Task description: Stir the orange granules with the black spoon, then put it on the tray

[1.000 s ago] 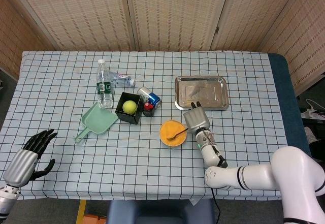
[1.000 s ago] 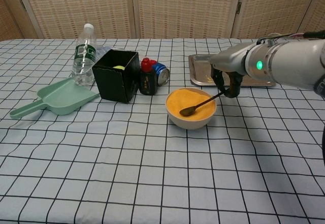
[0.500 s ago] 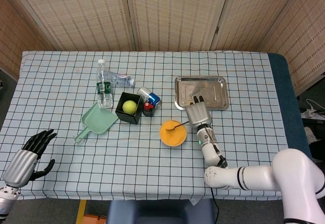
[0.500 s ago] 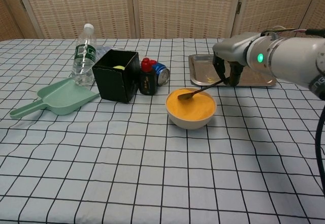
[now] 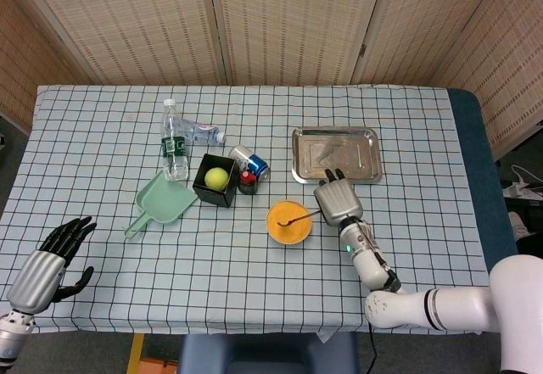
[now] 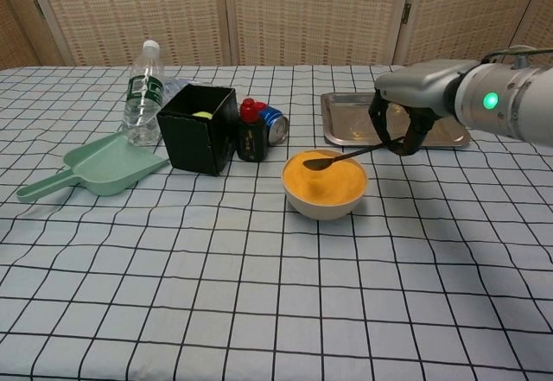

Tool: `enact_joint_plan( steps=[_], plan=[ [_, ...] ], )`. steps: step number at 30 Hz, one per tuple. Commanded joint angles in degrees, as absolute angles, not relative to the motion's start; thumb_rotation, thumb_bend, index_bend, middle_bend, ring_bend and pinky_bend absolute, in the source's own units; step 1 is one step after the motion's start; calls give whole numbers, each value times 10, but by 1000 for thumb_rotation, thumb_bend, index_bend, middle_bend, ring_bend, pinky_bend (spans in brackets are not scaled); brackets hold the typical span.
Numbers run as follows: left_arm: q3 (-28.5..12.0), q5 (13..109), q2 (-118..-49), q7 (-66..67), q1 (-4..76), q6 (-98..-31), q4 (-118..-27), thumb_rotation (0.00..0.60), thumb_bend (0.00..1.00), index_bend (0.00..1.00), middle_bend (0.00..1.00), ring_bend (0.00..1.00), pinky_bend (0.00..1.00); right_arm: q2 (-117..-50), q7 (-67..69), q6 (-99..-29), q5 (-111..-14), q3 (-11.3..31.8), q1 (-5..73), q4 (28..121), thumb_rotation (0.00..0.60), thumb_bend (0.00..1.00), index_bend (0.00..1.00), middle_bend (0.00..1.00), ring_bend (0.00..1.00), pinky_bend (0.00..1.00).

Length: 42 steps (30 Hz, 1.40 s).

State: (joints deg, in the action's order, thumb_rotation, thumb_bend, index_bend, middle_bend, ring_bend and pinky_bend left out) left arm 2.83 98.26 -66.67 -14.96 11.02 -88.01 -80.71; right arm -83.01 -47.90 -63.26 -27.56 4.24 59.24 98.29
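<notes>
Chest view shows the right hand (image 6: 403, 122) grasping the handle of the thin black spoon (image 6: 350, 154), whose bowl hangs just above the orange granules (image 6: 323, 178) in the white round bowl (image 6: 326, 201). Behind it lies the shiny rectangular metal tray (image 6: 346, 123), bare on the blue-checked tablecloth (image 6: 259, 295). From the head view, the left hand (image 5: 47, 264) rests near the table's front left corner, fingers released and spread, holding nothing. A black square box (image 5: 215, 182) containing a yellow-green ball (image 5: 217, 178) sits beside a mint-green plastic scoop (image 5: 161, 202) and a clear upright water bottle (image 5: 174, 141).
</notes>
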Motion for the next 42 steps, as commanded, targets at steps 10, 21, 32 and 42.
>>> enact_joint_plan(
  steps=[10,21,32,42],
  plan=[
    [29,985,-667,-147,110,-882,-807,600,443,0,0,0,116,-825,-461,-582,-253,35,582,972,600,515,1000,326,56,104],
    [29,985,-669,-144,110,-880,-808,600,443,0,0,0,115,-781,-412,-508,-197,59,590,976,600,516,1000,326,57,104],
    [30,985,-670,-142,111,-878,-809,600,442,0,0,0,115,-815,-358,-591,-275,68,564,922,600,516,1000,326,57,104],
    [30,983,-669,-145,113,-873,-808,600,444,0,0,0,115,-951,-377,-659,-325,93,556,696,600,516,1000,326,57,104]
  ],
)
